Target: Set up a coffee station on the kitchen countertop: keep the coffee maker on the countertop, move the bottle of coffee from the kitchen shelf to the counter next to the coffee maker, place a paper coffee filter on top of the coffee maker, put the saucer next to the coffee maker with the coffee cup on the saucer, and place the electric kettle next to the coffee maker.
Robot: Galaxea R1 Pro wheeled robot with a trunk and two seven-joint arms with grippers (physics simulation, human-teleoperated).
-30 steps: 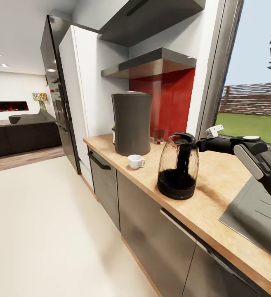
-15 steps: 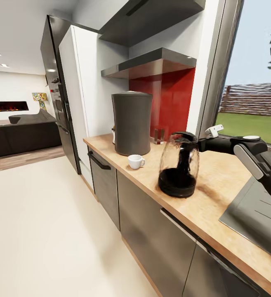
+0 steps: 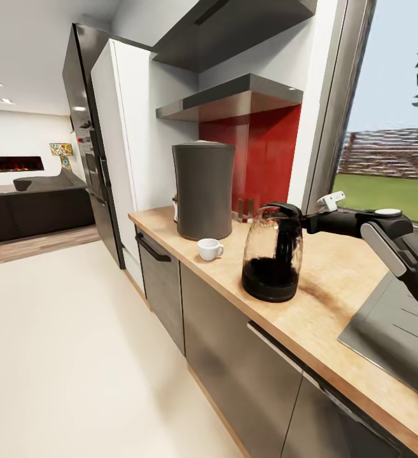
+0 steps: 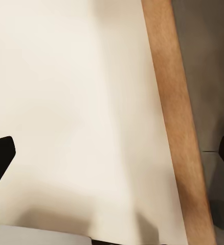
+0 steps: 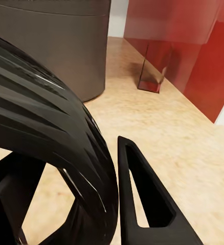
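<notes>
- The left gripper (image 4: pixel 112 168) is hanging over the pale floor (image 4: pixel 66 102) beside the cabinets' wooden plinth, its dark fingertips (image 4: pixel 0 158) spread wide with nothing between them.
- The kitchen countertop (image 3: pixel 336 280) is carrying the electric kettle (image 3: pixel 273 253), which is tilting slightly, its black base at or just above the wood.
- The right gripper (image 3: pixel 305 222) is reaching in from the window side and pinching the kettle's black handle; in the right wrist view one finger (image 5: pixel 148 204) is lying against the ribbed black grip (image 5: pixel 50 153), though how tightly the jaws are pressing I cannot tell.
- Just beyond the kettle, the coffee cup (image 3: pixel 209 249) is sitting directly on the wood, with no saucer under it.
- Farther back, the coffee maker (image 3: pixel 203 189) is standing by the red backsplash (image 3: pixel 263 159), under the kitchen shelf (image 3: pixel 234 95).
- The step in hand looks like bringing the kettle next to the coffee maker; the next move calls for carrying it closer without knocking the cup, levelling it, then releasing.
- Compared with a second ago, the kettle is sitting slightly nearer the coffee maker and leaning more; cup and coffee maker are unchanged.
</notes>
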